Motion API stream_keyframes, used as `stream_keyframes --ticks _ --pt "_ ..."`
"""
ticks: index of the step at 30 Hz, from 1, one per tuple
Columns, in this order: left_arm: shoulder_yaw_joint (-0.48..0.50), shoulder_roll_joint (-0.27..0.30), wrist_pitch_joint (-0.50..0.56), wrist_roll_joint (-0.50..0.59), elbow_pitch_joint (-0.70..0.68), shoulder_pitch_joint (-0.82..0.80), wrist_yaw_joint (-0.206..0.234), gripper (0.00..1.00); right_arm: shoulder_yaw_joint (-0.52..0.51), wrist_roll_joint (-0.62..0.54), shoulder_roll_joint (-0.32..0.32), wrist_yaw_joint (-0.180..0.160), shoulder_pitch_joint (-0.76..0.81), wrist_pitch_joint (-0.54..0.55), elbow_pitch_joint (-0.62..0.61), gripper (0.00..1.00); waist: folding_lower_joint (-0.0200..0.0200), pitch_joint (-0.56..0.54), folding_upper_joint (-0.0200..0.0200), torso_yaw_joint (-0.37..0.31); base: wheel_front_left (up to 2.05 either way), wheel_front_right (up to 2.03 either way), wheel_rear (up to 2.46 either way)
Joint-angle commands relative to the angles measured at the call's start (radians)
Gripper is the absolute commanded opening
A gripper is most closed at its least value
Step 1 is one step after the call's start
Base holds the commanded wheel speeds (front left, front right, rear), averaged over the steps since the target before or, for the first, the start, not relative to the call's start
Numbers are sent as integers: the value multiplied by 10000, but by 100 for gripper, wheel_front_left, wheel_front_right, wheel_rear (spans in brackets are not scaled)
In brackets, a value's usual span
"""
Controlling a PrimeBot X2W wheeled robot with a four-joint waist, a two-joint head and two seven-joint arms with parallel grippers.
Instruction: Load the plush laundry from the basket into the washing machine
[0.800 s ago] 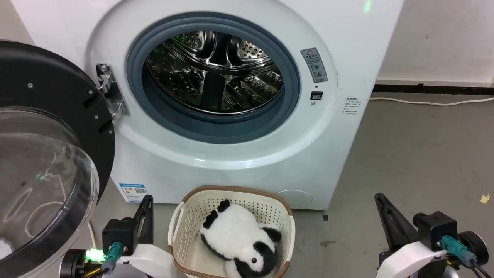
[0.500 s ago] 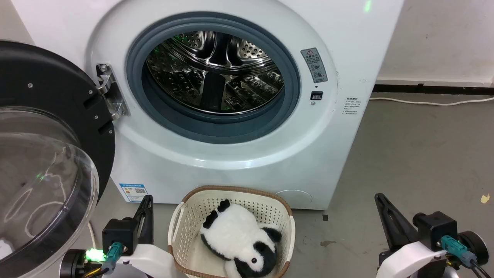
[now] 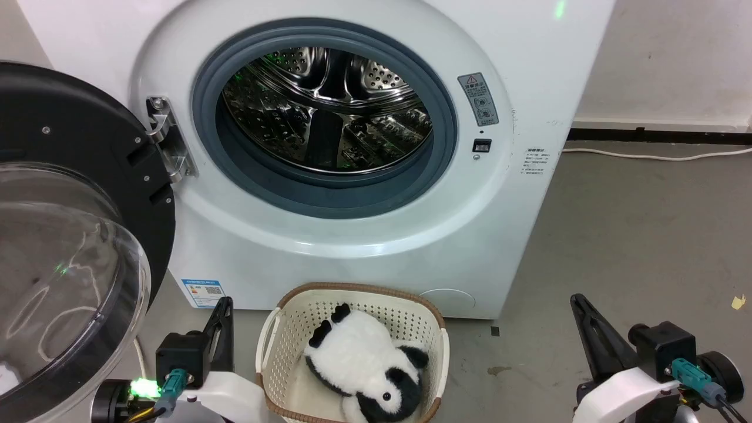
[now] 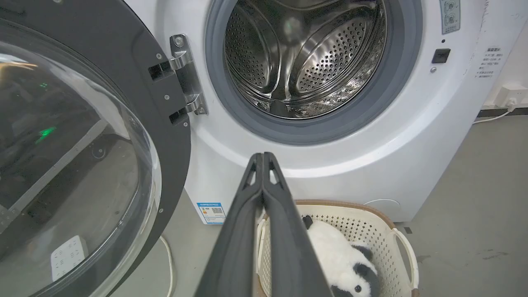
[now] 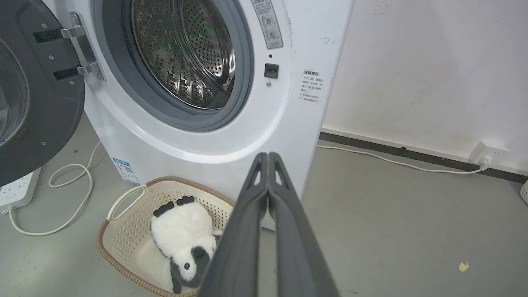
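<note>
The panda soft toy (image 3: 361, 364) lies in the cream basket (image 3: 352, 294) on the floor in front of the white washing machine (image 3: 505, 235). The washer's bubble door (image 3: 64, 247) hangs wide open at the left, and the steel drum (image 3: 326, 111) is bare. My left gripper (image 3: 225, 302) sits low, left of the basket, shut with nothing in it. Right of the basket is my right gripper (image 3: 576, 299), also shut and holding nothing. The left wrist view shows the panda (image 4: 338, 260) past my closed fingers (image 4: 262, 156). The right wrist view shows it (image 5: 181, 227) left of my closed fingers (image 5: 268, 154).
A white cable (image 5: 62, 198) and a power strip (image 5: 16, 192) lie on the grey floor left of the washer. Another cable (image 5: 392, 161) runs along the wall to a socket (image 5: 489, 152) at the right. Open floor spreads to the right of the machine.
</note>
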Motion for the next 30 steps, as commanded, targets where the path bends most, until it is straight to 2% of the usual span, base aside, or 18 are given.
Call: stream_keyframes --ticks 1,7,8,21,30 --pt "1 1 1 16 -43 -154 28 0 -7 -76 -2 -9 -116 5 -45 0 0 0 0 0 0 0 0" --pt "1 1 1 16 -43 -154 28 0 -7 -76 -2 -9 -116 5 -45 0 0 0 0 0 0 0 0" --pt "-4 0 0 0 0 0 0 100 -2 0 0 0 0 0 0 100 0 0 0 0 0 0 0" --pt "-73 4 -161 -8 -63 21 -8 100 -59 195 0 -1 43 -161 -33 100 0 12 0 -45 0 0 0" --pt "-153 121 -370 -9 -97 -41 -87 100 -185 397 0 -1 -18 -370 -198 100 0 410 0 -275 0 0 0"
